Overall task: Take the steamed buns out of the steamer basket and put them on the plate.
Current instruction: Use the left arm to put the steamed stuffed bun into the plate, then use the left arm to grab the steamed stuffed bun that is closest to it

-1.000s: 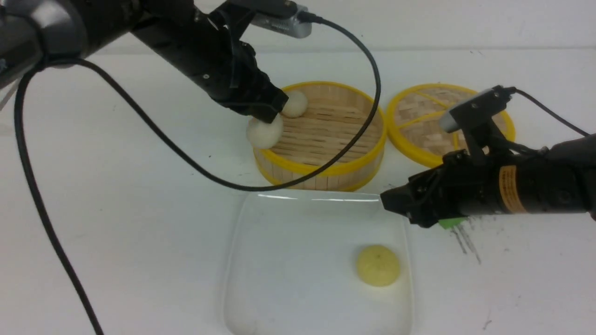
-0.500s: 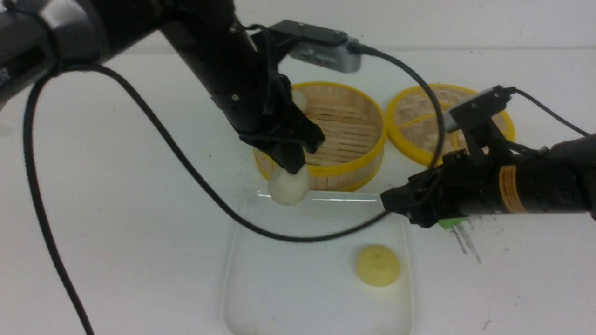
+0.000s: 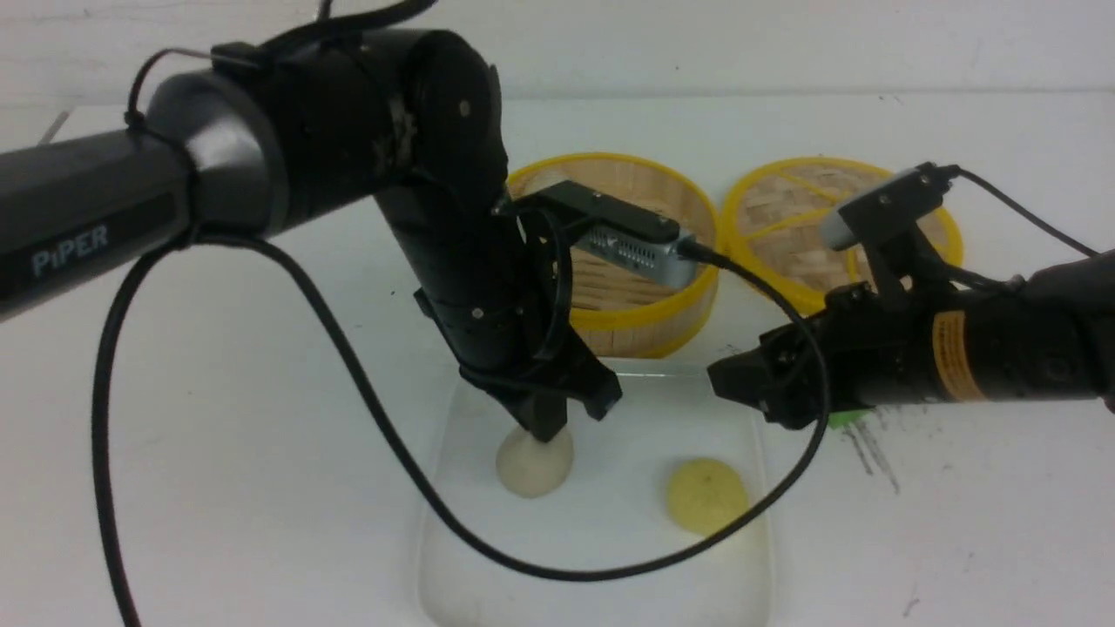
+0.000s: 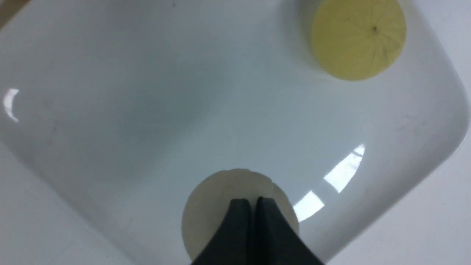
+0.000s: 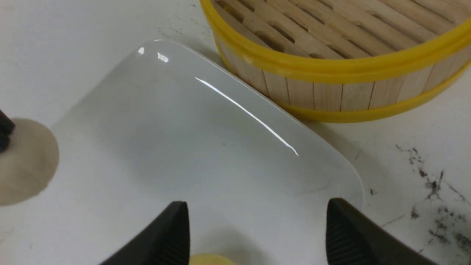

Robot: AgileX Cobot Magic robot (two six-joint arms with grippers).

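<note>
White table (image 3: 218, 374) fills our view, scuffed with dark marks near the right arm. Nearest us on it sits the plate (image 3: 601, 557). The steamer basket (image 3: 658, 335) stands just behind the plate's far edge; we cannot tell whether the two touch. To the basket's right the lid (image 3: 788, 248) lies flat on the table.

Our left arm reaches down over the far left part of the plate. The left claw (image 3: 545, 428) is pressed together, its tips pinching the crown of the off-white bun (image 3: 533, 466), whose base hangs above the plate's floor. The yellow bun (image 3: 706, 496) lies free on the right part of the plate, well apart from the off-white bun.

Our right claw (image 3: 740, 385) is spread wide and grips nothing. It hangs low at the plate's far right corner, near the basket's wall. In the right wrist view the top of the yellow bun just shows between its ribbed fingers (image 5: 165, 235).

A black cable (image 3: 366, 418) loops from the left arm and crosses in front of both buns. The left arm and its wrist camera (image 3: 640, 248) hide much of the basket's inside, so we cannot tell what lies in it.
</note>
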